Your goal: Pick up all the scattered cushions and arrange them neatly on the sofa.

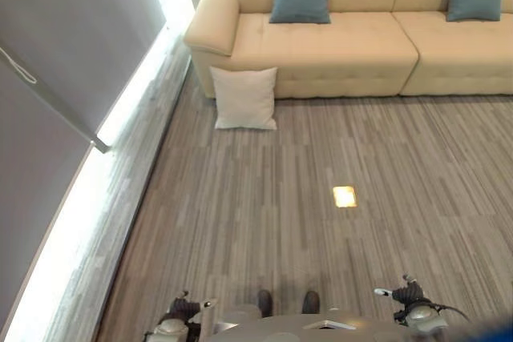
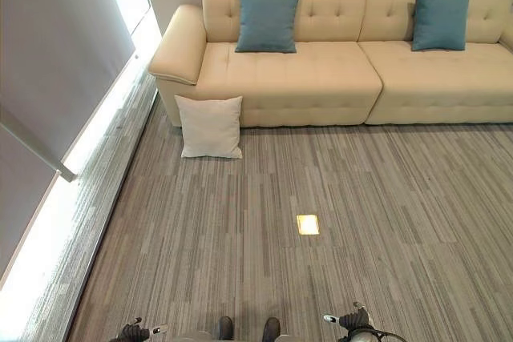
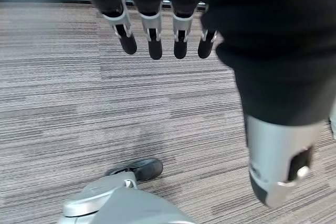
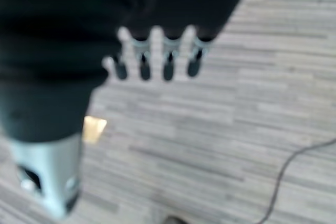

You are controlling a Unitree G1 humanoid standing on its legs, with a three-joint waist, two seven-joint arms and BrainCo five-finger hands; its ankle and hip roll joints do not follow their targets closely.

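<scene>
A white cushion (image 2: 210,126) stands on the floor, leaning against the front of the cream sofa (image 2: 321,78) near its left armrest. Two teal cushions (image 2: 267,20) (image 2: 440,19) stand upright against the sofa's backrest. My left hand (image 1: 183,310) hangs low at the bottom edge of the eye views, far from the white cushion. In the left wrist view its fingers (image 3: 154,38) are straight and hold nothing. My right hand (image 1: 409,291) hangs at the lower right, its fingers (image 4: 157,59) straight and empty over the carpet.
A grey striped carpet (image 2: 361,198) covers the floor between me and the sofa, with a small yellow square in it. Grey window blinds with a bright strip along their base (image 1: 120,118) run down the left side.
</scene>
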